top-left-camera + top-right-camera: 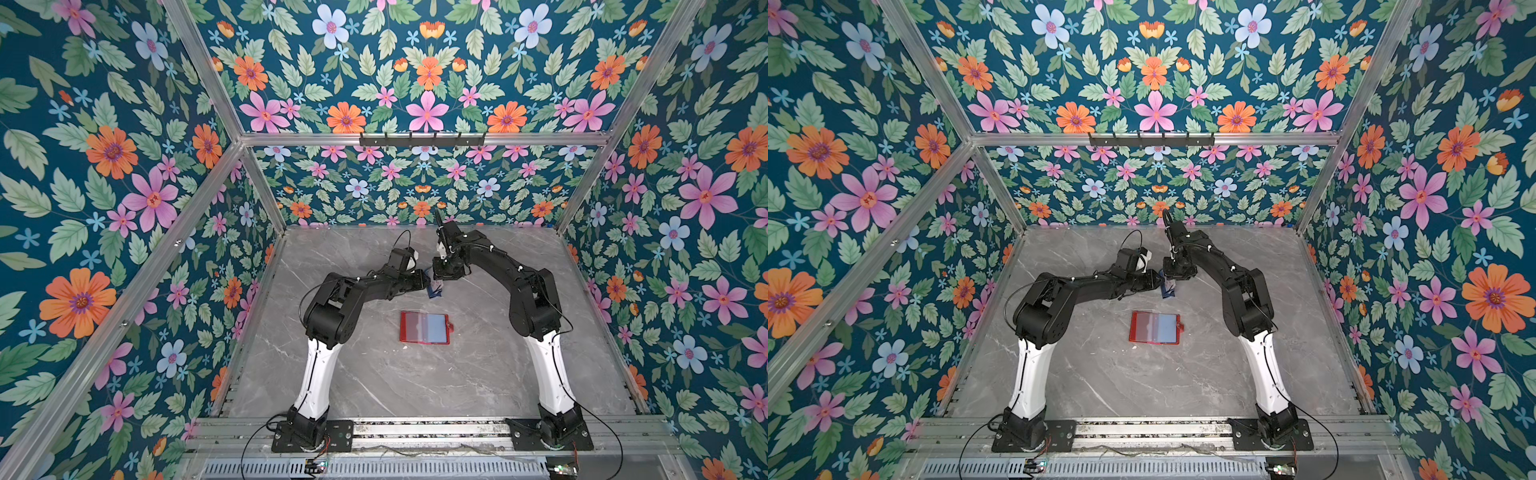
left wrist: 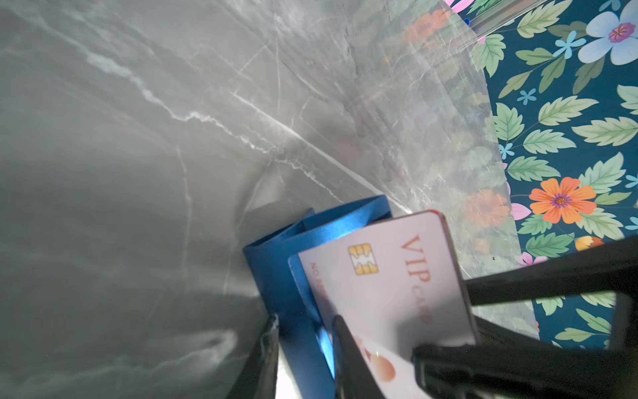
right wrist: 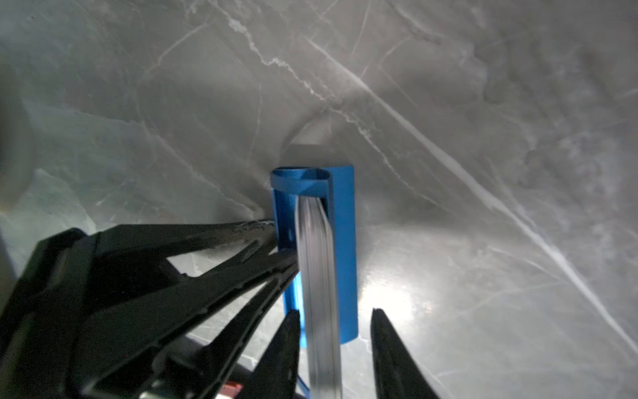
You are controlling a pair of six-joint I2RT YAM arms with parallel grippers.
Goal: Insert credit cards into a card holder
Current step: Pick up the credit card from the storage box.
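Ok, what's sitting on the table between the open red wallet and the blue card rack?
Nothing. In both top views only bare grey marble table separates the red wallet from the blue card rack.

text 1: "VIP" in large orange letters, on the pale face of the front credit card, left wrist view | text 2: same line goes on "CA", then blurs, unreadable | text 3: small orange "NO" along that card's edge, rest hidden | other views: nothing legible
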